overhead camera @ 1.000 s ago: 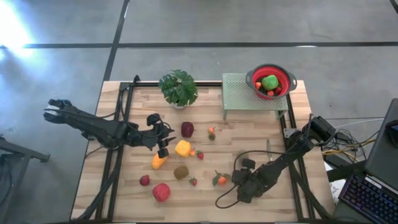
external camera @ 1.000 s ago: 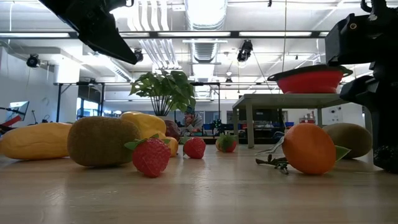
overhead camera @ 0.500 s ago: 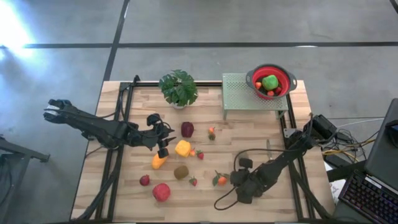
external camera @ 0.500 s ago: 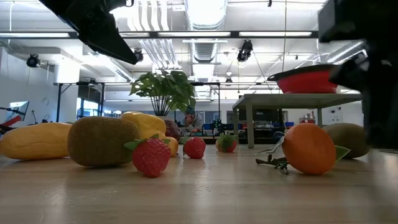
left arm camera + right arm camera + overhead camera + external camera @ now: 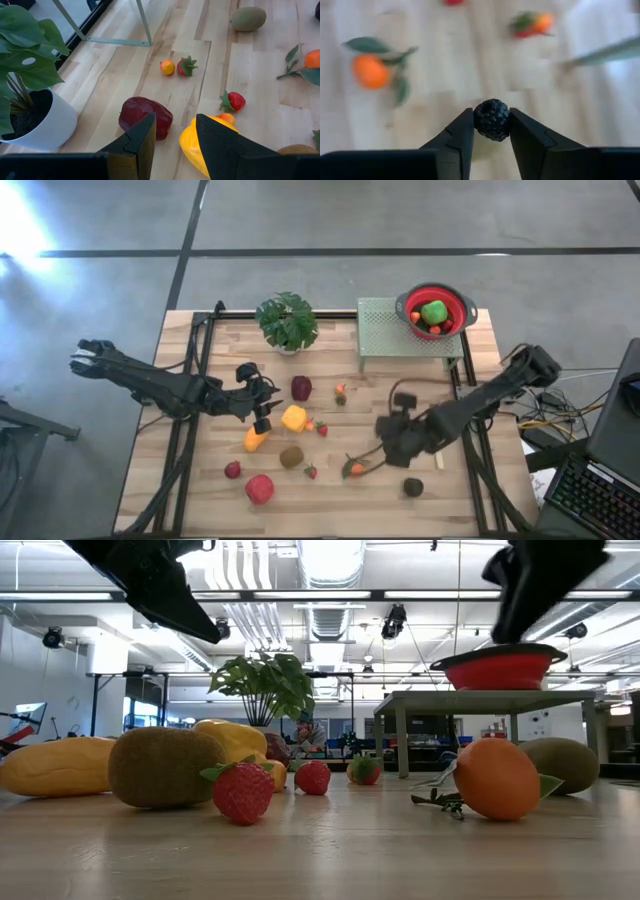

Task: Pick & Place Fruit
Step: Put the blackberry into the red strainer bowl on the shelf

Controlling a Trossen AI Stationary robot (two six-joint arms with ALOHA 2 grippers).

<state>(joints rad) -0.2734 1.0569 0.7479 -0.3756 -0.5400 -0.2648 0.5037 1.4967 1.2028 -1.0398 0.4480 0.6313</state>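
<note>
The right hand (image 5: 491,131) pinched a small, dark, knobbly berry (image 5: 491,119) above the wooden bench (image 5: 400,385), while the left hand (image 5: 174,131) hovered, slightly parted and empty, beside the yellow toy fruit (image 5: 212,142).

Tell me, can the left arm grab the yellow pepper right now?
Probably yes. The left gripper hangs just above the yellow pepper, with nothing between them. Its fingers look slightly parted, so they would likely need to open wider first.
</note>
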